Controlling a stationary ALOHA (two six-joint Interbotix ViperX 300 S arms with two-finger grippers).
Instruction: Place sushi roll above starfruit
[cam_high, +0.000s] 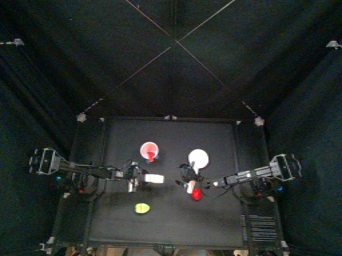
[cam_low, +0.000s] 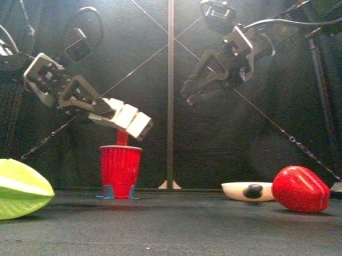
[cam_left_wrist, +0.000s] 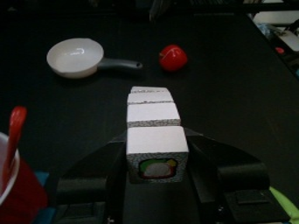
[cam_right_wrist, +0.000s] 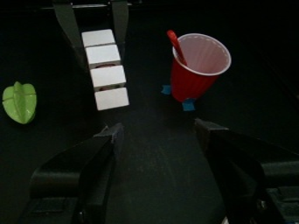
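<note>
Black curtains ring the worktop (cam_high: 114, 225); left pincer (cam_left_wrist: 158, 171) grips the sushi roll (cam_left_wrist: 156, 131) aloft, right pincer (cam_right_wrist: 158, 131) gapes open, starfruit (cam_high: 142, 208) near the front edge.

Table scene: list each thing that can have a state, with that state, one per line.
Sushi roll: held at one end by the left end effector, lifted off the table.
Left end effector: shut on the sushi roll.
Right end effector: open, empty, above the table.
Red cup: upright, open top.
Starfruit: lying on the table, untouched.
White pan: upright, empty.
Red piece: resting on the table.
</note>
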